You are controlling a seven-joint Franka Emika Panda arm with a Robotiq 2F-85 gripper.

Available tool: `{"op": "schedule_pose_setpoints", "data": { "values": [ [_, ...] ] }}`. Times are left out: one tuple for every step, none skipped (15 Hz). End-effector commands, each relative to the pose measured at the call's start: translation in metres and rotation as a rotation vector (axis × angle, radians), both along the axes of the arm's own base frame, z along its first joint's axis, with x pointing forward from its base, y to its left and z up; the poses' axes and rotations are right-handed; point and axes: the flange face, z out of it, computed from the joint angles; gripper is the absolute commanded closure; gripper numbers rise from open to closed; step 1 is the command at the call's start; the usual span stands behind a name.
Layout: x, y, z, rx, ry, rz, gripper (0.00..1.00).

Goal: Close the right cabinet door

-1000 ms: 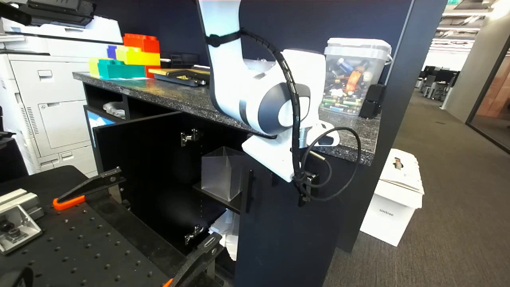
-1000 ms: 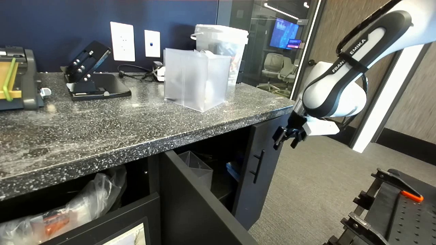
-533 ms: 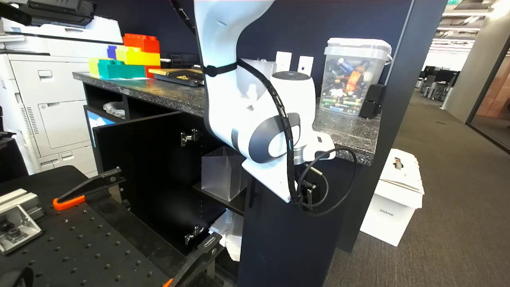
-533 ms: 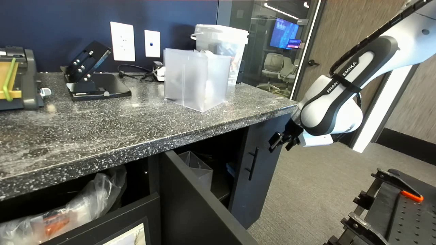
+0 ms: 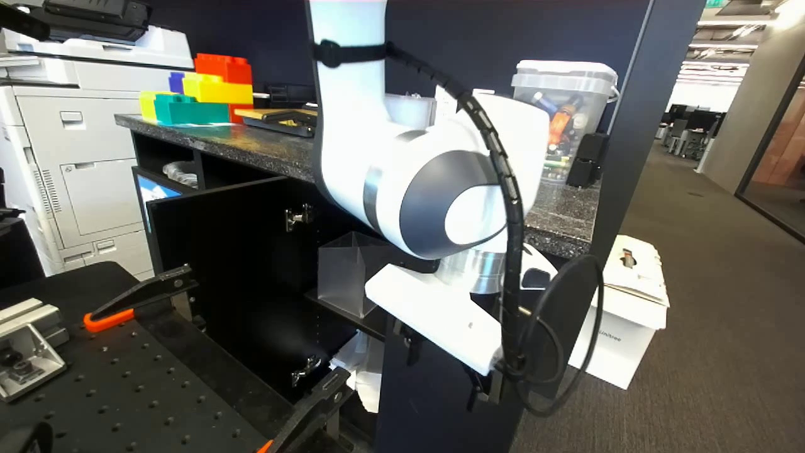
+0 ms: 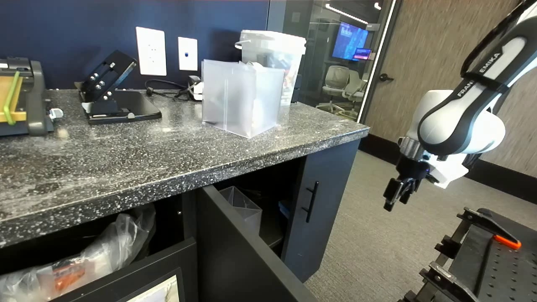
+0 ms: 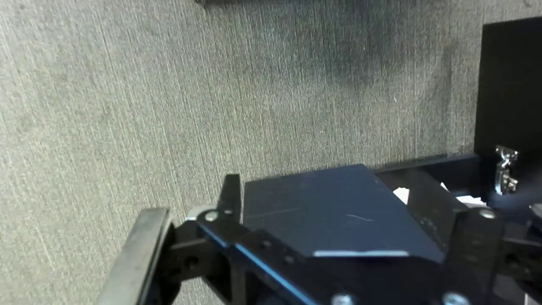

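Note:
The right cabinet door [image 6: 333,180] is a flat matte-black panel with a black bar handle [image 6: 311,201]. It looks about flush with the cabinet front; I cannot tell whether a small gap is left. It also shows in the other outside view [image 5: 418,406], partly behind the arm, and in the wrist view [image 7: 322,207], below floor carpet. The other black door [image 5: 233,264] stands wide open. My gripper [image 6: 397,203] is open and empty, fingers pointing down, out in front of the right door and apart from it. Its fingers show widely spread in the wrist view [image 7: 355,203].
A speckled granite countertop [image 6: 168,159] overhangs the doors. A frosted box [image 6: 243,96] and a clear bucket [image 5: 566,126] stand on it. A black perforated table [image 5: 157,377] with orange-tipped clamps stands in front. A white carton [image 5: 619,327] is on the floor.
Between one second and half a second ago the right door swung slightly inward. Since then the gripper has moved away from it, outward and lower. The other door has not moved.

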Motion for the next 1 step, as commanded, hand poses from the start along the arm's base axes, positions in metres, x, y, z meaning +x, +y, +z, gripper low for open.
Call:
{"op": "schedule_pose_setpoints", "data": {
  "values": [
    [-0.0061,-0.0060,0.0100,0.003,0.015,0.004,0.00]
  ]
}}
